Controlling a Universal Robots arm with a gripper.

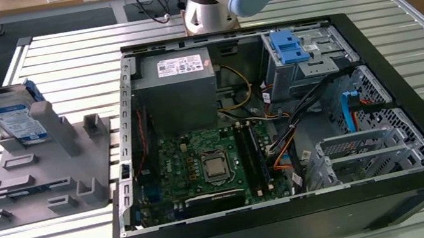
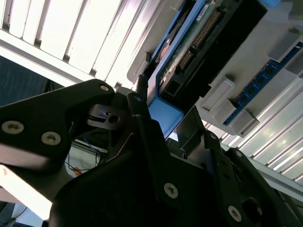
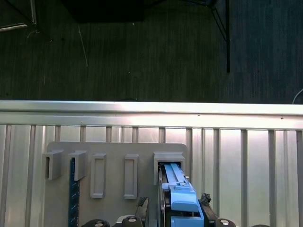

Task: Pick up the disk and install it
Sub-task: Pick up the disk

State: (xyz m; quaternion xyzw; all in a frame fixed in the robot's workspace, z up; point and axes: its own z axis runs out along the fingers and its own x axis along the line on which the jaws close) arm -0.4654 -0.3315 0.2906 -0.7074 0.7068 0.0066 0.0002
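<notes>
No wording is proving legible anywhere. Inside the open computer case [image 1: 299,224], a white sticker [image 1: 172,67] is sitting on the grey power supply box [image 1: 178,99], its print too small to make out. Well outside the case, on the exterior view's left, the disk [image 1: 15,119] is showing a white-and-blue label, equally unreadable.

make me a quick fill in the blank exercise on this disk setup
1. The disk stands in a holder coloured ____.
2. The disk's plastic carrier frame is coloured ____.
3. In the exterior view, the holder lies to the ____ of the computer case.
4. In the first wrist view, the tool is closest to the ____.
Missing words: grey; blue; left; disk.
</notes>
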